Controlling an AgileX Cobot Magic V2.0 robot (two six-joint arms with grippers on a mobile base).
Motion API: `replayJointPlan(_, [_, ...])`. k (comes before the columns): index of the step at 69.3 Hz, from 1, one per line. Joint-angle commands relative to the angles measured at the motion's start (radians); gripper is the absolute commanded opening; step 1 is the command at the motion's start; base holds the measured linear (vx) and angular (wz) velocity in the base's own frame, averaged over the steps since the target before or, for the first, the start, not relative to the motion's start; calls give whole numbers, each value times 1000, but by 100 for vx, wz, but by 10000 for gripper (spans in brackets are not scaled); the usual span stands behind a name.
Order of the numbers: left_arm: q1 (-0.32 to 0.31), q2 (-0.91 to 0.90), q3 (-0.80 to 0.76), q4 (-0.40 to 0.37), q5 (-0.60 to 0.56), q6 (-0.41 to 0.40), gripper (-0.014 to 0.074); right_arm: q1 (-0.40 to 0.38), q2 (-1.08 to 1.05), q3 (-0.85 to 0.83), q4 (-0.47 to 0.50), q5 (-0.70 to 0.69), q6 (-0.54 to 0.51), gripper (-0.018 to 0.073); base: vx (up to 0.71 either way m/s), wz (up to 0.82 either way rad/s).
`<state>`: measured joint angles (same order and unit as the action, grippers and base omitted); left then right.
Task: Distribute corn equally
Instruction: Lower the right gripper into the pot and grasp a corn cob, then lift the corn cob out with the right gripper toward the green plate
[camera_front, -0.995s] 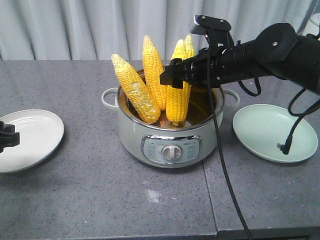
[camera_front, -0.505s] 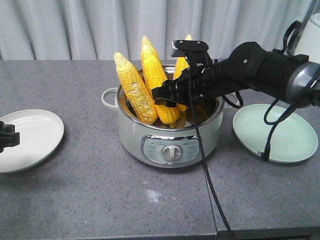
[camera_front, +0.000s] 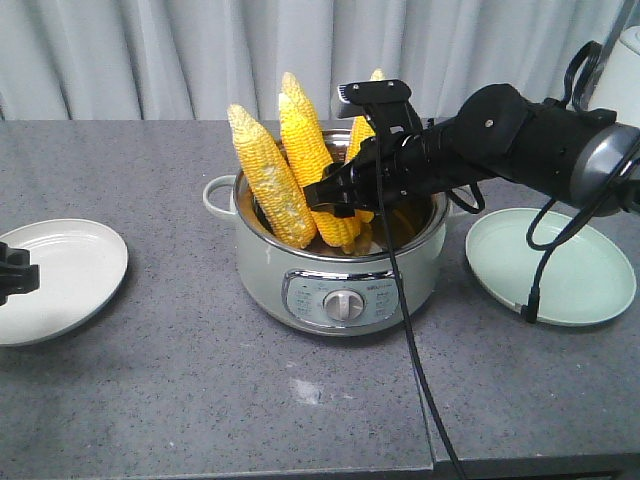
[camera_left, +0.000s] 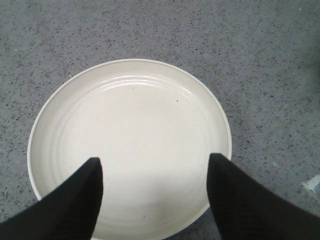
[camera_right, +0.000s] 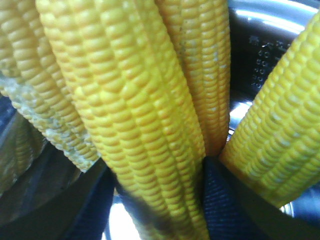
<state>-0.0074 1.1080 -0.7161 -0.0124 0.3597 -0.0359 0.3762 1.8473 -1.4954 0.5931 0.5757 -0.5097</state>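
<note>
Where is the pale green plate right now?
Front view: the pale green plate lies empty on the grey counter, right side, just beside the electric pot.

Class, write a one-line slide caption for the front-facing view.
Right pincer grips one corn cob in the pot; white plate and green plate wait alongside.
</note>
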Motion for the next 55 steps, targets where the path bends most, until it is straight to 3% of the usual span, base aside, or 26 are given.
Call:
replayJointPlan(1, [-8,-14,-33,-9,-53,-2,443,1,-64,-34,13,-49,-20,160,0,0])
replayJointPlan(34, [-8,-14,-33,-9,-53,-2,443,-30,-196,-34,-1,-53,34,162,0,0])
replayJointPlan(55, [-8,-14,-33,-9,-53,-2,443,-188,-269,-34,0,49,112,162,0,0])
